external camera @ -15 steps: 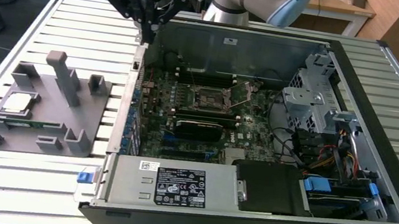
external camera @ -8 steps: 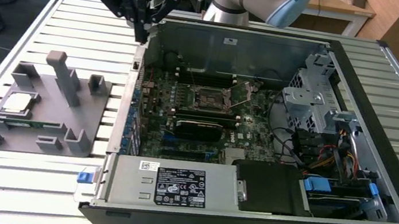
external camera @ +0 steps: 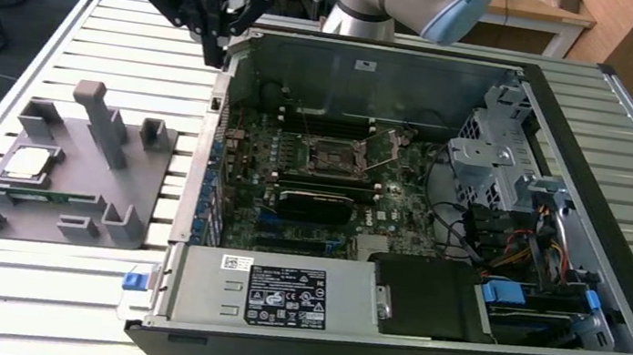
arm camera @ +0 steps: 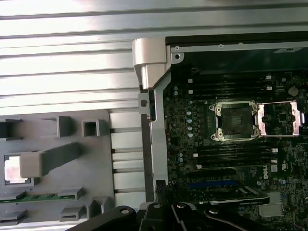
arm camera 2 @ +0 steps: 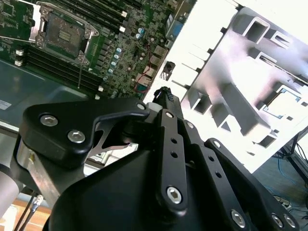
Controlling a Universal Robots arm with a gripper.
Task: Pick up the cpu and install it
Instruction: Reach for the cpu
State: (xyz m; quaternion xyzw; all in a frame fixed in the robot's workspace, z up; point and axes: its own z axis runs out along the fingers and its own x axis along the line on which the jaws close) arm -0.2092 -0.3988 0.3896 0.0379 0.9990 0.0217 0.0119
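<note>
The cpu (external camera: 27, 162), a small square chip with a shiny metal top, lies in a pocket of the grey fixture (external camera: 105, 196) on the exterior view's left. It also appears in both wrist views (arm camera: 13, 169) (arm camera 2: 285, 103). The motherboard socket (external camera: 338, 153) (arm camera: 236, 120) (arm camera 2: 62, 31) stands empty with its metal frame swung open. My gripper (external camera: 218, 50) (arm camera 2: 163, 95) (arm camera: 160, 185) hangs above the case's back corner nearest the fixture, well away from the cpu. Its fingers are together with nothing between them.
The open computer case (external camera: 604, 225) takes up the middle and the exterior view's right of the slatted table (external camera: 45, 289). A green memory stick (external camera: 39, 194) lies in the fixture beside the cpu. One tall post rises from the fixture. Drive cages and cables (external camera: 510, 203) fill the case's far side.
</note>
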